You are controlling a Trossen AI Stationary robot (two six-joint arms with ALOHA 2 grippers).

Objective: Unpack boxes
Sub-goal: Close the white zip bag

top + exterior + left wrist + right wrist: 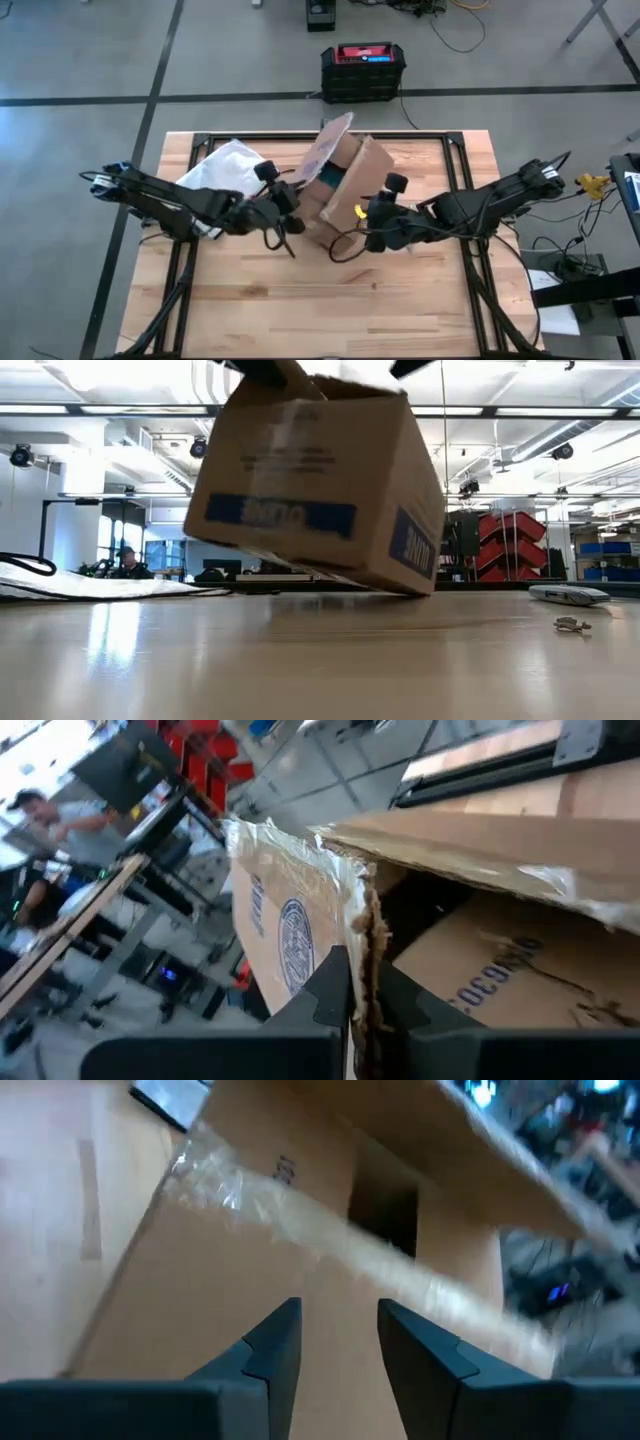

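The brown cardboard box [350, 170] with blue print [320, 480] is at the table's middle, its flaps open. It is tilted, with only its lower right edge [405, 588] on the table. My left gripper [292, 205] is at the box's left side, shut on a flap. My right gripper [362, 215] is at the box's near right corner. Its fingers [285, 1340] stand apart in front of a cardboard wall [340, 1230] with clear tape. My left gripper pinches the torn, taped edge of an open flap [368, 910] between its two fingers. It comes almost level from the table's left. The box hangs tilted from this hold, its left side raised off the table. Whether my right gripper touches the cardboard, I cannot tell.
A white plastic bag [225, 168] lies on the table's far left, behind my left arm. A black-and-red case [363, 70] stands on the floor beyond the far edge. A small flat device [568, 594] and a small metal piece [570, 624] lie at the right.
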